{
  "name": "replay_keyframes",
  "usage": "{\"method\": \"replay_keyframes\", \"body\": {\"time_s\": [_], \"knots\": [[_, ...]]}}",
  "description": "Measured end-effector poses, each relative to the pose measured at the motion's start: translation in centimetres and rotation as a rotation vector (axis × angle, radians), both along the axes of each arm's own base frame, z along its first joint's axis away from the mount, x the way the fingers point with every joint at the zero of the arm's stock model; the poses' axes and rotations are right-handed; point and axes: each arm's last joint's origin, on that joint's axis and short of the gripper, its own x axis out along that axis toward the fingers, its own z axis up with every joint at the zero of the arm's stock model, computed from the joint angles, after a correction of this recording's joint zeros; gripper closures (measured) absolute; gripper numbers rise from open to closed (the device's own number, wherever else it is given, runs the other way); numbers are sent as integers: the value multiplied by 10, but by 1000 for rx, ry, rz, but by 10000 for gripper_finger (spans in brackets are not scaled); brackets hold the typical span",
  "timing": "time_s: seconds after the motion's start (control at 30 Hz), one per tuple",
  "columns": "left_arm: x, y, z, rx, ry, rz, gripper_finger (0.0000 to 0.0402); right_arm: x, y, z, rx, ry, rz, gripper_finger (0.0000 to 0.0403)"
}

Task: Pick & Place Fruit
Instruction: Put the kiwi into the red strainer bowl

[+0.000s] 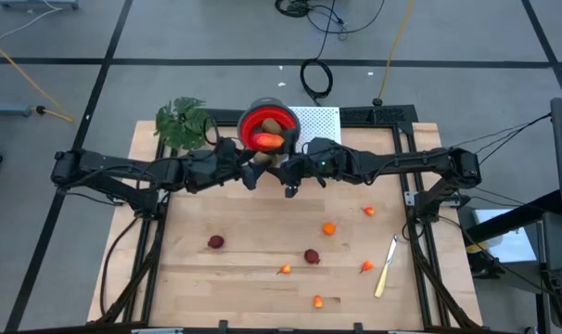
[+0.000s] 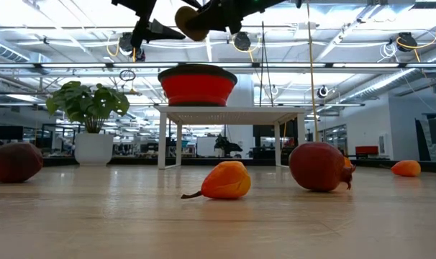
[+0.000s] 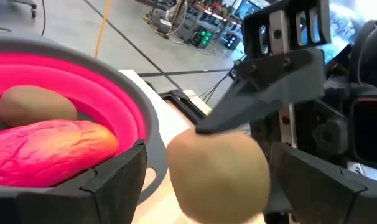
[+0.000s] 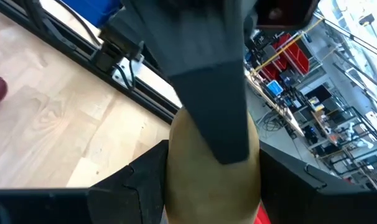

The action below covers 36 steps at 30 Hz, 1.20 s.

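An olive-brown oval fruit [image 3: 216, 177] hangs high over the table's middle between both grippers, also visible in the low view [image 2: 191, 21]. My right gripper [image 4: 213, 186] is shut on it. My left gripper [image 3: 207, 193] is open, with one finger on each side of the same fruit. Just beyond is a red bowl [image 1: 253, 119] on a white stand [image 2: 232, 115]. It holds another olive fruit [image 3: 33, 106] and the longer red-orange piece [image 3: 51, 149]. Several small fruits lie loose on the table. My right gripper pinches the olive fruit between its two fingers, one on each flank [image 4: 176, 168]. It comes level from the table's right side. The fruit is lifted clear, high above the table. My left gripper: a gap shows beside one finger [image 3: 123, 177], and I cannot tell whether it touches the fruit.
Dark red rounds [image 1: 215, 242] [image 1: 312, 256] and small orange bits [image 1: 328, 228] [image 1: 369, 211] [image 1: 284, 269] lie on the near half of the table. A pale-handled knife [image 1: 386, 267] lies near the right edge. A leafy plant [image 1: 182, 121] stands at the far left.
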Motion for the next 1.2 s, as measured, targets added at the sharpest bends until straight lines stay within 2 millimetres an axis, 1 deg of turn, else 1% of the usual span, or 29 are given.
{"method": "replay_keyframes", "body": {"time_s": [0.07,0.13,0.4,0.53,0.63,0.77,0.87,1.03,1.2], "knots": [[0,0,0,-5,0,1,67,0,1,0,-1,0,4,202],[0,0,0,-16,-5,3,81,0,3,0,-2,0,7,202],[0,-1,-1,-23,-3,-30,187,0,3,0,2,0,4,202],[1,-1,-1,-24,-2,-42,221,1,5,0,-7,-6,-22,195],[1,-2,-1,-25,1,-55,221,0,6,0,-18,-5,-71,183],[0,-1,-1,-27,7,-48,206,0,5,1,2,-15,-78,162],[0,1,-2,-28,7,-41,207,0,5,1,26,-21,-86,144],[0,9,-3,-7,29,-15,216,1,8,1,45,-35,-110,115],[-2,21,-3,11,40,27,210,0,14,1,20,-32,-203,96]]}}
